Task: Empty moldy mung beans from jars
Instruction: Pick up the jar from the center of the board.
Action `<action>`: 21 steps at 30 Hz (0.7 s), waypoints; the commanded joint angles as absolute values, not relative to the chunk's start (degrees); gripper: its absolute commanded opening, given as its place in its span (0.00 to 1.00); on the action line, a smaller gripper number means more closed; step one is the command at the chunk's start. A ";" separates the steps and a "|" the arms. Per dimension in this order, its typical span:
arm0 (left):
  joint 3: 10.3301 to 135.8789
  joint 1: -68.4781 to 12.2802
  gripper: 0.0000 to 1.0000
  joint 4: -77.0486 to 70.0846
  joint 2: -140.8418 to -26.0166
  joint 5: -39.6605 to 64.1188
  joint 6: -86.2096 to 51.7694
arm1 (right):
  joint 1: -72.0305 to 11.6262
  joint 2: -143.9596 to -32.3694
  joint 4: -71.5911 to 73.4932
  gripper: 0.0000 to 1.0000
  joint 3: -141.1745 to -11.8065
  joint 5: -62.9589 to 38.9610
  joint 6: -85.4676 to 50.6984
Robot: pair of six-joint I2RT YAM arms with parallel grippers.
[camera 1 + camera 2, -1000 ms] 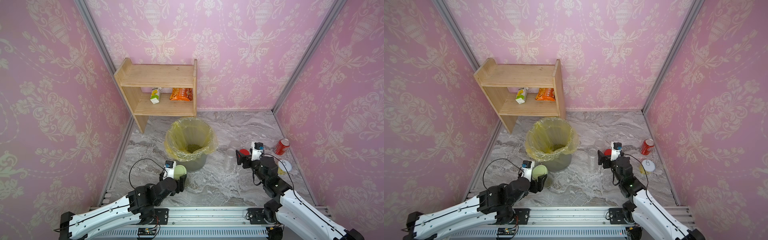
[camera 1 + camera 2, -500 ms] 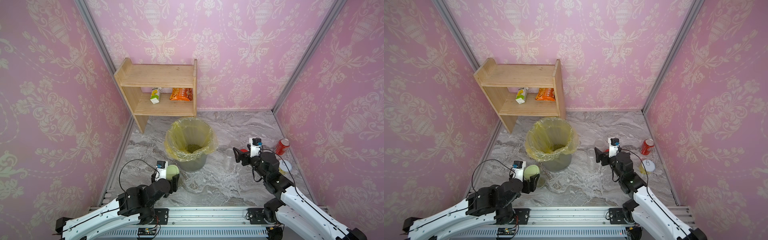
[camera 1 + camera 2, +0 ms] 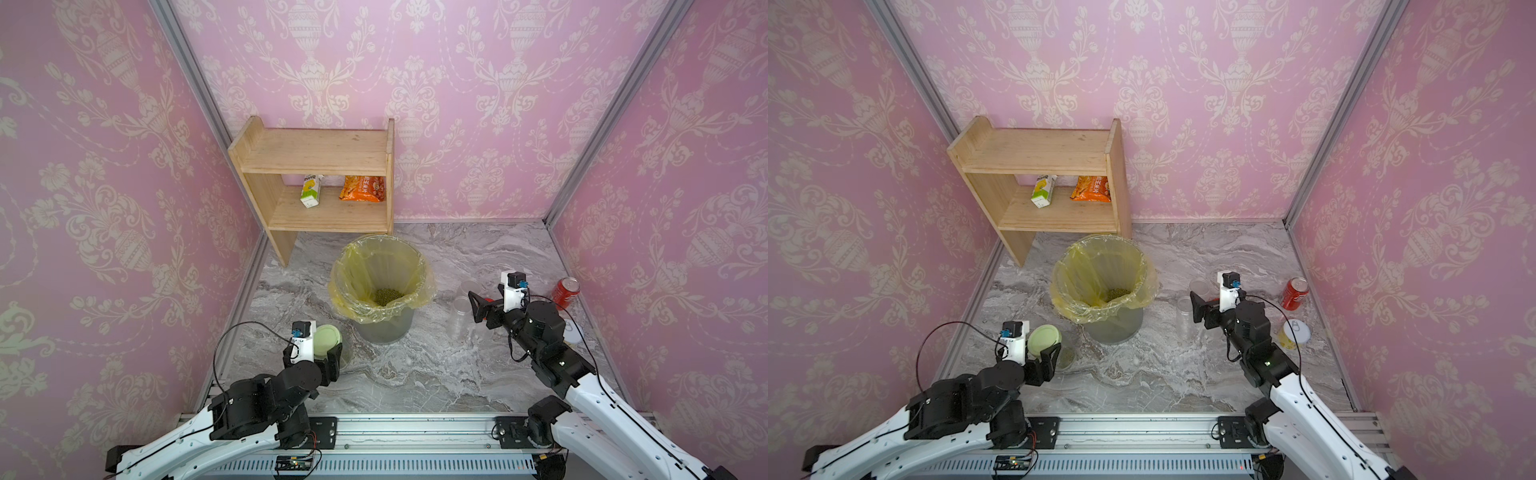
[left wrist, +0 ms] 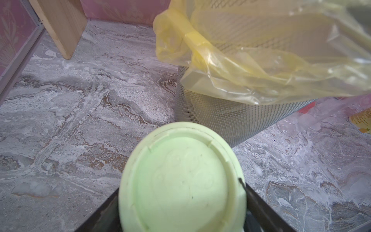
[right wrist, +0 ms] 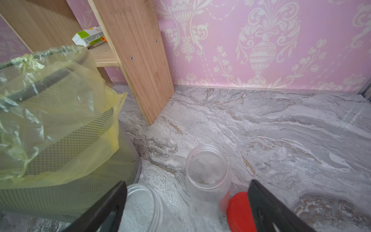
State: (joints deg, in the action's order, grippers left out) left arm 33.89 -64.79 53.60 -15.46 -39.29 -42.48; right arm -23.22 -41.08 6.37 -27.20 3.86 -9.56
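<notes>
My left gripper (image 3: 325, 350) (image 4: 180, 192) is shut on a pale-green screw lid (image 3: 327, 341) (image 3: 1044, 340) (image 4: 181, 180), held above the floor at the front left. Just right of it stands a squat clear jar (image 3: 1066, 358) with green mung beans inside. More mung beans (image 3: 388, 296) (image 3: 1117, 294) lie in the bin's bottom. My right gripper (image 3: 478, 307) (image 5: 186, 184) hangs open over two lidless, empty-looking clear jars (image 5: 206, 166) (image 5: 144, 204) (image 3: 459, 316), holding nothing. A red lid (image 5: 239, 209) lies on the floor by one finger.
A mesh bin (image 3: 345, 266) (image 3: 1100, 328) with a yellow liner stands mid-floor between the arms. A wooden shelf (image 3: 316, 158) with a carton and a snack bag is at the back left. At the right wall stand a red soda can (image 3: 566, 291) and a yellow tin (image 3: 1293, 334).
My left gripper has carried the green lid leftward, away from the bin. My right gripper has risen over the clear jars and its jaws have widened.
</notes>
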 commanded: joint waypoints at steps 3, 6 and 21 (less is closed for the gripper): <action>39.94 -65.07 0.33 55.41 -14.95 -45.62 -40.19 | -22.84 -42.40 4.67 0.96 -33.05 0.33 -7.92; 41.53 -65.16 0.31 55.05 -14.91 -46.82 -38.78 | -22.84 -42.93 4.67 0.96 -35.17 -1.65 -8.35; 58.61 -65.05 0.30 49.10 -22.75 -50.66 -24.02 | -33.52 -51.55 7.36 0.94 -49.83 -14.59 -8.80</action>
